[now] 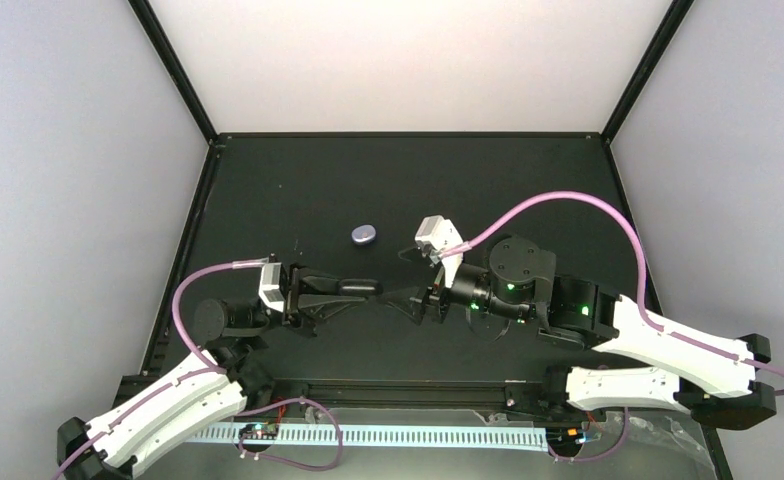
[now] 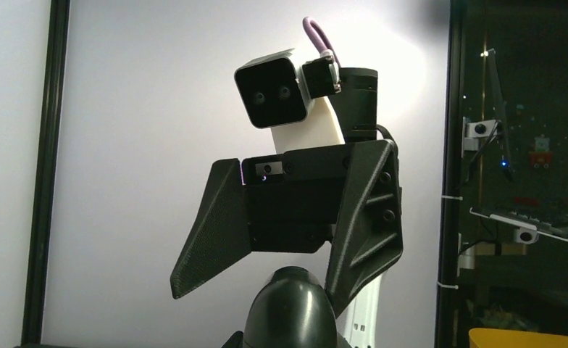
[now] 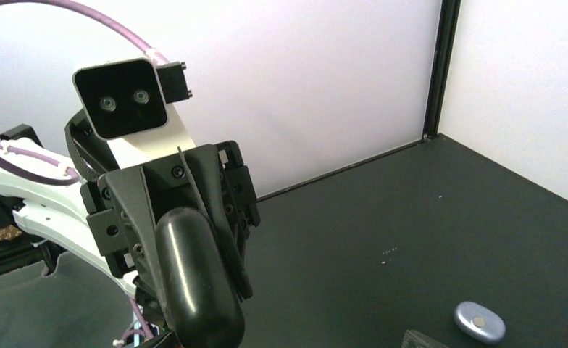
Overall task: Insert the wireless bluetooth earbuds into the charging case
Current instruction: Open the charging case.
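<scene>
My left gripper (image 1: pixel 343 292) is shut on a glossy black oval charging case (image 1: pixel 360 287), held above the dark table. In the right wrist view the case (image 3: pixel 194 275) sits lengthwise between the left fingers (image 3: pixel 223 210). My right gripper (image 1: pixel 400 298) faces it from the right, open and empty. Its two fingers (image 2: pixel 212 232) are spread wide just above the case's rounded end (image 2: pixel 292 304) in the left wrist view. A lavender oval case (image 1: pixel 365 235) lies shut on the table behind the grippers, also low right in the right wrist view (image 3: pixel 478 321). The earbuds are out of view.
White walls and black frame posts (image 1: pixel 183 85) enclose the dark table (image 1: pixel 528 190). A black rail (image 1: pixel 398 385) runs along the near edge between the arm bases. A pink cable (image 1: pixel 568 200) loops over the right arm.
</scene>
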